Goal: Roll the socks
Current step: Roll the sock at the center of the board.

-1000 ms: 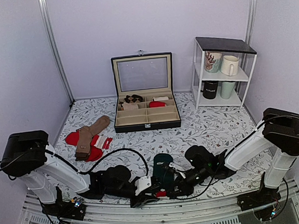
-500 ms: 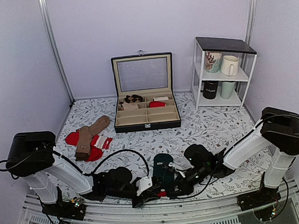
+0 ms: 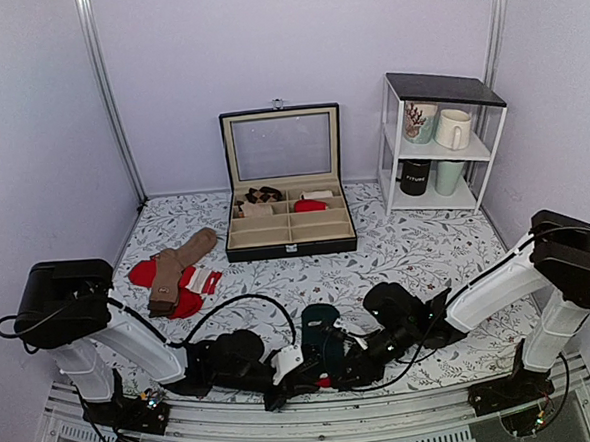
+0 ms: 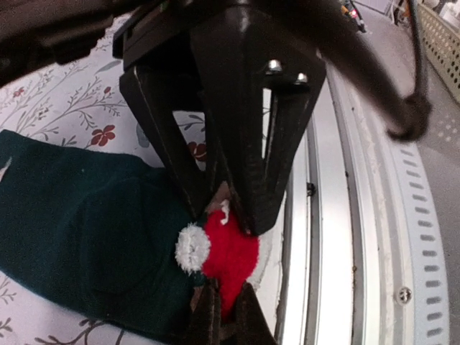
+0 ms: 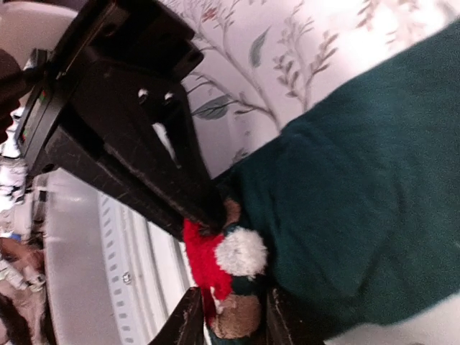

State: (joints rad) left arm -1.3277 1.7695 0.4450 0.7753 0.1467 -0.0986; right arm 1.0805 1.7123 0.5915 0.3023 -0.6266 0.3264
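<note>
Socks (image 3: 320,325), dark teal, lie on the tabletop (image 3: 417,244) at its near edge, between the arms. The left end effector (image 4: 226,320) is pressed together on their red trim (image 4: 231,251). The right end effector (image 5: 231,320) stands parted astride it. Best to hold the left pinch firm while the right regrips deeper fabric, so the roll ends up tight.

My left jaws, standing apart a second ago, are now shut on the red trim (image 4: 228,253) at the near end of the socks (image 3: 321,325). My right jaws, clamped until now, are parting, with the red and brown bit between them. My left shoulder has swung a little to the right. My right shoulder (image 3: 575,254) has swung slightly outward.
</note>
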